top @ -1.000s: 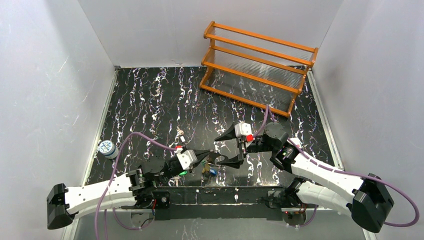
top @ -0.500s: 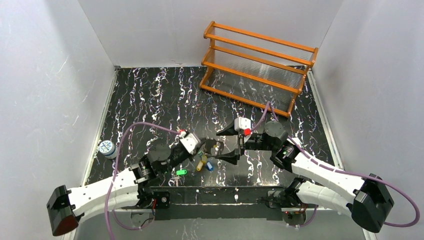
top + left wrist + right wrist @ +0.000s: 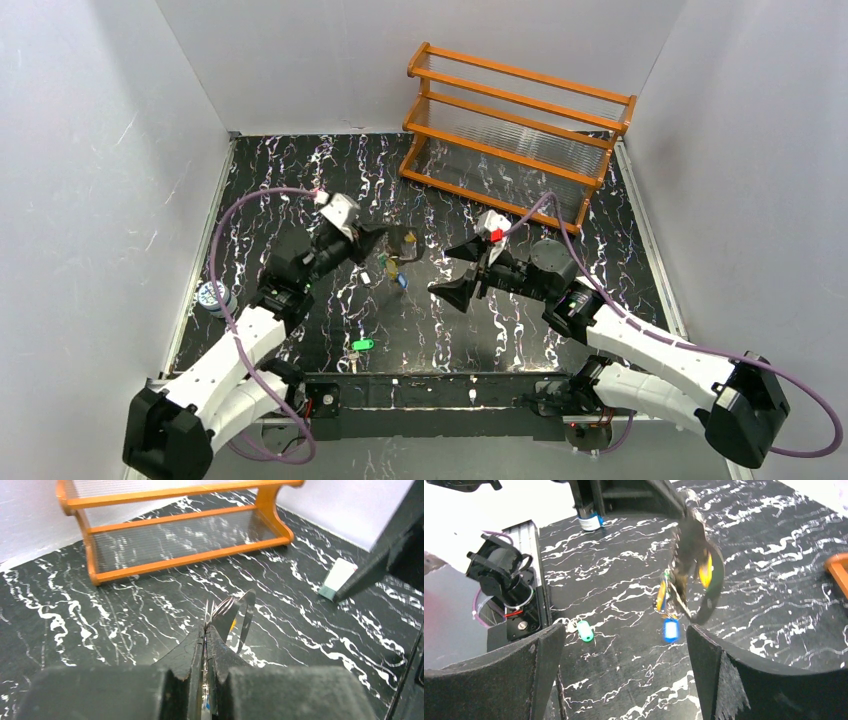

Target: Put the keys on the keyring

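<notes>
**Left arm lifts the ring away, right gripper stays open**

Since a second ago the left gripper (image 3: 378, 238) has swung from the near edge toward mid-table. It is clamped on the keyring (image 3: 406, 240), with the keys (image 3: 400, 281) dangling below. The right gripper (image 3: 458, 270) is spread wide and stands apart from the ring. The right wrist view blurs the ring. The left wrist view hides the keys. One green key (image 3: 584, 630) lies on the table (image 3: 300, 190).

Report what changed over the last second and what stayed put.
The left gripper, clamped on the keyring throughout, carried it and its dangling blue key forward and to the left, away from the right gripper. The right gripper stayed open and shifted slightly forward too. Nothing was newly grasped or released. The green key on the table, the can and the rack did not move.
</notes>
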Available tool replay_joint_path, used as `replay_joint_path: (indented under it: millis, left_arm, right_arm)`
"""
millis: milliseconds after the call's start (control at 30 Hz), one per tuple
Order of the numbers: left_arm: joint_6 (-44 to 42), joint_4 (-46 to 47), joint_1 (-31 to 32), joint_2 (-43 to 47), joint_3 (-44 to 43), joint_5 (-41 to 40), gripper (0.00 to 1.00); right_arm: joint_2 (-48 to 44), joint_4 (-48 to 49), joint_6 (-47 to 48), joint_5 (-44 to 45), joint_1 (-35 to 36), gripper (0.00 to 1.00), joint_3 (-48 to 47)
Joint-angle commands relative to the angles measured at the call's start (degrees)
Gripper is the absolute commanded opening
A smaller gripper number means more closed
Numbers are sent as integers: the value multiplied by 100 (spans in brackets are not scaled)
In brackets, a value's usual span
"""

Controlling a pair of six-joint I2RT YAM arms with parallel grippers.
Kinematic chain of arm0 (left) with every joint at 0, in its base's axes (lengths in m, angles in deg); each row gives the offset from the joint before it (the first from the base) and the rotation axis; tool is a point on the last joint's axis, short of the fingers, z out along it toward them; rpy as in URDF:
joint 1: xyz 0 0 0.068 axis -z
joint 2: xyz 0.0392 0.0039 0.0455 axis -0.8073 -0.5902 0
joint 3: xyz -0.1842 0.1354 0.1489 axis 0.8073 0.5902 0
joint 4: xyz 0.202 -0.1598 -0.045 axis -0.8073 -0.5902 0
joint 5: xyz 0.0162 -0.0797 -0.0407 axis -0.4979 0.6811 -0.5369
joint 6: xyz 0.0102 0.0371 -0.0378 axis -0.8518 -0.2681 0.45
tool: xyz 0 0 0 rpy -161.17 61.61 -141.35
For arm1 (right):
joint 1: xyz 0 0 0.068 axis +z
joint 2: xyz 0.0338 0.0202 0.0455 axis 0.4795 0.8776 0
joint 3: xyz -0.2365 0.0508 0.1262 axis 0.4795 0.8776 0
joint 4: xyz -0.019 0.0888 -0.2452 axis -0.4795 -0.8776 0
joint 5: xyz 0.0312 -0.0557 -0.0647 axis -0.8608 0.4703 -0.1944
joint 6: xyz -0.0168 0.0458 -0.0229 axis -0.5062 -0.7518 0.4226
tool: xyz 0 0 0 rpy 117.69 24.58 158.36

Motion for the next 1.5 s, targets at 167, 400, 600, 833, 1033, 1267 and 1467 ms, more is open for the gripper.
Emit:
replay_joint_path:
  millis: [167, 400, 600, 833, 1033, 1267, 1467]
  left_arm:
    - [1133, 869, -2433, -5, -339, 2098, 0]
    - [1477, 1223, -4034, 264, 364, 2585, 0]
    - [669, 713, -4222, 918, 899, 1970, 0]
    - [93, 541, -4214, 1141, 995, 1970, 0]
    - [-562, -442, -4213, 1221, 646, 1834, 0]
    - [-1256, -1531, -4213, 1344, 356, 1489, 0]
    - [-1318, -1680, -4213, 1418, 356, 1518, 0]
  right_arm:
    - [725, -1097, -974, 1020, 23, 99, -848]
    - [1917, -1646, -1218, 571, 25, 99, -1336]
    - [2785, -1300, -1460, 126, 84, 90, -1482]
    - [4128, -1868, -1363, 170, 468, 74, -2516]
    - [5289, -2075, -1513, 672, 745, 59, -3498]
    - [6510, -2791, -2075, 908, 622, 46, -4951]
    - [6848, -2162, -3263, 139, 45, 46, -4863]
